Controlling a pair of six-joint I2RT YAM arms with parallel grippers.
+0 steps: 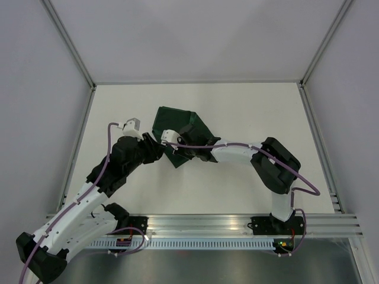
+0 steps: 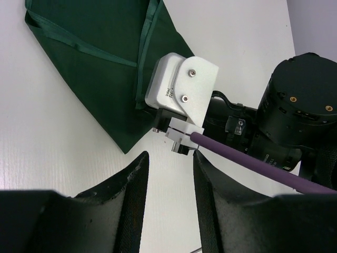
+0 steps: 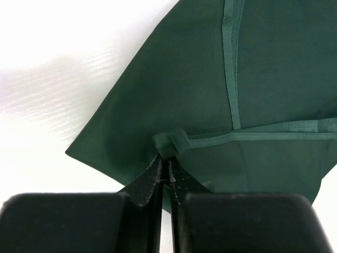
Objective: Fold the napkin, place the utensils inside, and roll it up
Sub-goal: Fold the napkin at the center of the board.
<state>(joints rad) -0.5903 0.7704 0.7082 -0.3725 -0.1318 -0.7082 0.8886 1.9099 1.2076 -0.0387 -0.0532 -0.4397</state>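
As the fold seems to need a corner carried over, the right pincer (image 3: 164, 171) is closed tight on a corner of the napkin (image 3: 210, 89) at its tips; the left pincer (image 2: 168, 179) hangs open and empty, with the cloth just ahead of it.

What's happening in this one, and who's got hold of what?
The right claw is shut on a bunched, hemmed corner of the dark green napkin, which lies partly folded over itself on the white table. The left claw is open and holds nothing, poised over bare table just off the napkin's pointed corner. This looks like the folding step; the napkin is not yet rolled.
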